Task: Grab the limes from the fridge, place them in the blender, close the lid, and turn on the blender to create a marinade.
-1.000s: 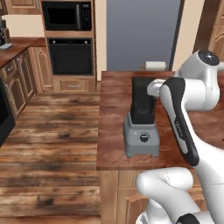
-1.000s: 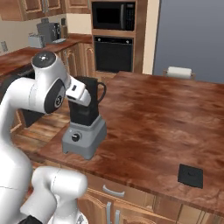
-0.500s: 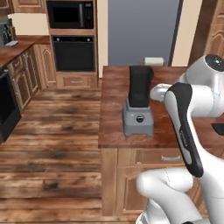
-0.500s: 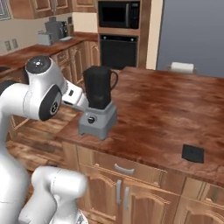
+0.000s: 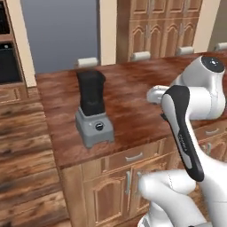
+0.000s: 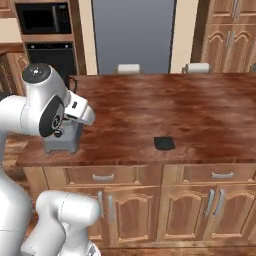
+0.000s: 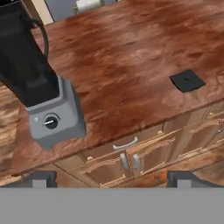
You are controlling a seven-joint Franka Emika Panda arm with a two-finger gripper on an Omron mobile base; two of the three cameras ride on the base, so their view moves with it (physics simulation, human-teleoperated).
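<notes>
My claw (image 7: 109, 177) hangs wide open with nothing in it. At ten o'clock in the hand view is the light-grey boxy blender with dark jar (image 7: 39, 94); the flat black square lid (image 7: 187, 81) lies at two o'clock. My base has swung along the island over the last second, and the tall plain grey panel (image 6: 134, 35) is now dead ahead, limes next.

The blender (image 5: 93, 111) has a light-grey base with a black dial under a near-black jar; the counter (image 5: 133, 111) beneath it is mottled reddish-brown wood; the lid (image 6: 164, 143), right of the blender, is flat black; the panel (image 6: 134, 35) behind the counter is plain blue-grey.
</notes>
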